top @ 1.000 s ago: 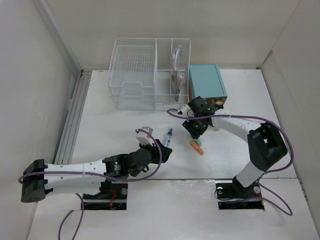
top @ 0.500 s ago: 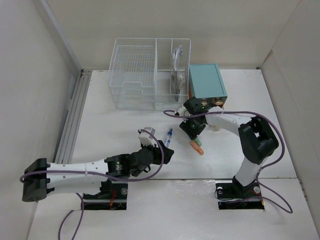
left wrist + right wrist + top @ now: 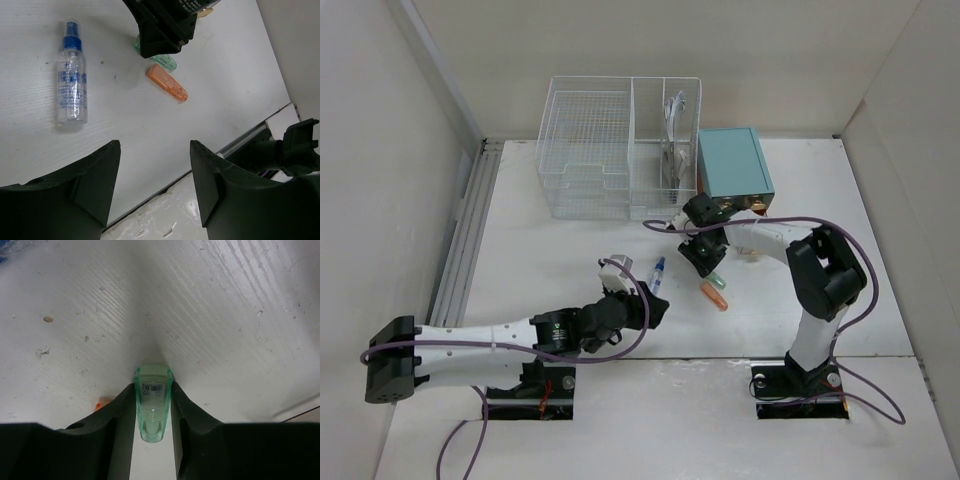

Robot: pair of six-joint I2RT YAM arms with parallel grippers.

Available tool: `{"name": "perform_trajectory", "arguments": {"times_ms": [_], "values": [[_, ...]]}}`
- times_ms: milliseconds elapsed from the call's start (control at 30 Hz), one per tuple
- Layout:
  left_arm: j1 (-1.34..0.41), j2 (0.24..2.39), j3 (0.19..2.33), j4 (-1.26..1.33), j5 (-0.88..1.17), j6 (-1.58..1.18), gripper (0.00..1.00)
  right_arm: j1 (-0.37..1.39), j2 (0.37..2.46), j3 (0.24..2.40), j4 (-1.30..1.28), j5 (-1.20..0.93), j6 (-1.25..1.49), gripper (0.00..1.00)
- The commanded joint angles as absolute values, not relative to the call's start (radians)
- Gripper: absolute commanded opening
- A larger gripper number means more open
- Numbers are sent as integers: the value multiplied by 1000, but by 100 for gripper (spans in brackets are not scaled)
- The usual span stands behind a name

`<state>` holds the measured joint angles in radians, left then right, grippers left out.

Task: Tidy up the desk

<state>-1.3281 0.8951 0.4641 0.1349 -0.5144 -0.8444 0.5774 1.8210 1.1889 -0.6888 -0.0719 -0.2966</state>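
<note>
White desk (image 3: 540,262) under right tool (image 3: 152,390), green highlighter (image 3: 152,412) seemingly pinched

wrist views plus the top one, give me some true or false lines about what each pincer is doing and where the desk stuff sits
1. The right pincer is closed on a translucent green item. True.
2. The left pincer holds the spray bottle. False: its jaws are open and empty, above the desk.
3. The spray bottle lies on its side on the desk. True.
4. The teal box sits inside the wire basket. False: it stands on the desk, beside the basket's right end.
5. The orange item lies loose on the desk, in neither pincer. True.
</note>
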Motion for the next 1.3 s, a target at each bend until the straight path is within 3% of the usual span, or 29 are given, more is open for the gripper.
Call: {"name": "perform_trajectory", "arguments": {"times_ms": [0,333,667,867,1000,1067,1133,1267], "values": [[-1333,923,477,195,-505,-804,54,584,1793,1213,-689,-87,-299,0],[-1333,1175,643,273,-466,-706,54,497,1537,1256,-660,64,-333,0],[-1333,1330,744,316,-414,-687,54,260,1569,1313,-617,100,-479,4],[-1304,1495,923,164,-455,-712,54,215,1653,1342,-597,66,-517,5],[-1293,1548,988,109,-475,-753,54,195,1690,1351,-597,31,-526,12],[-1293,1560,1003,100,-476,-753,56,195,1690,1351,-597,18,-526,21],[-1293,1571,1015,91,-466,-753,56,186,1700,1351,-597,6,-526,41],[-1284,1614,1055,69,-456,-744,56,186,1664,1351,-618,-40,-535,57]]}}
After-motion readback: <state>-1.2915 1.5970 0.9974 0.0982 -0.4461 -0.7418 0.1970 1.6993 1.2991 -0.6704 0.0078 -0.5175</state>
